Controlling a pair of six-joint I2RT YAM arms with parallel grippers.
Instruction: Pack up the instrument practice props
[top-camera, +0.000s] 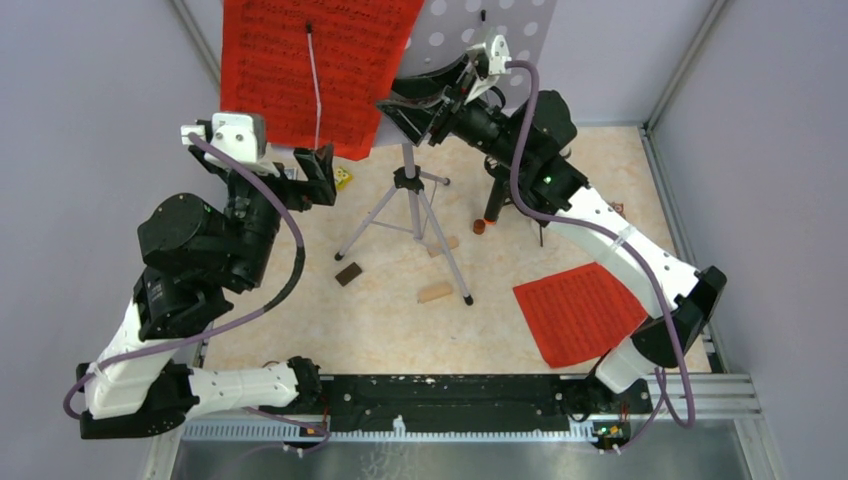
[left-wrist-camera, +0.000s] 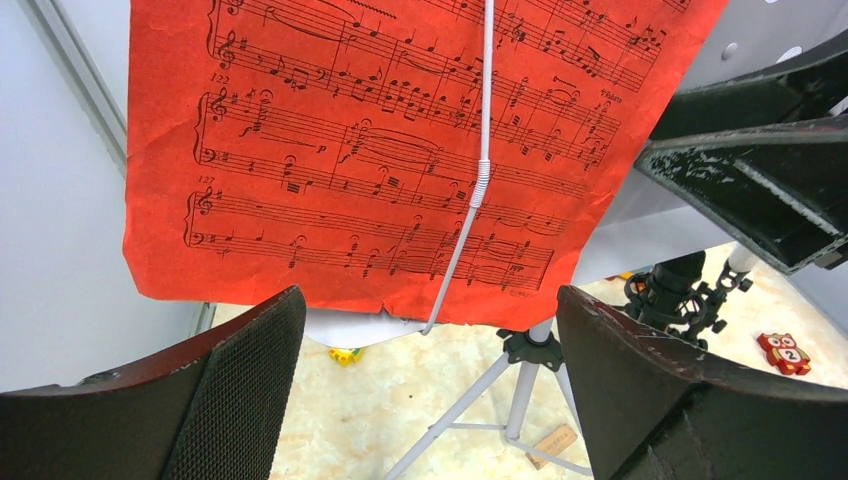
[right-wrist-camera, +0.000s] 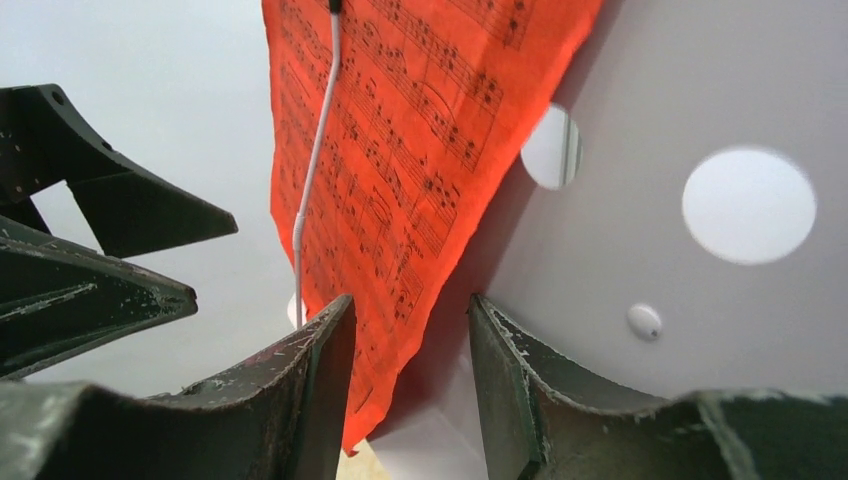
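One red page (right-wrist-camera: 420, 130) is hanging edge-on just beyond my right pincer (right-wrist-camera: 410, 305) (narrow, unclamped); my left pincer (left-wrist-camera: 430, 295) is gaping wide below.

page (top-camera: 300, 60) on stand plate (top-camera: 445, 25) | tripod (top-camera: 410, 215) beneath plate | second page (top-camera: 580, 312) on table (top-camera: 300, 320), right of tripod

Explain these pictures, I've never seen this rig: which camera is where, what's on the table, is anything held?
Two robot arms with two-finger grippers. The wide picture looks down from above; the others come from a camera on each wrist. A grey stand plate on a silver tripod carries a red music page; another red page and wooden blocks lie on the table. The left gripper is open below the hanging page. The right gripper is open, the page's edge between its fingers. Nothing is gripped yet.
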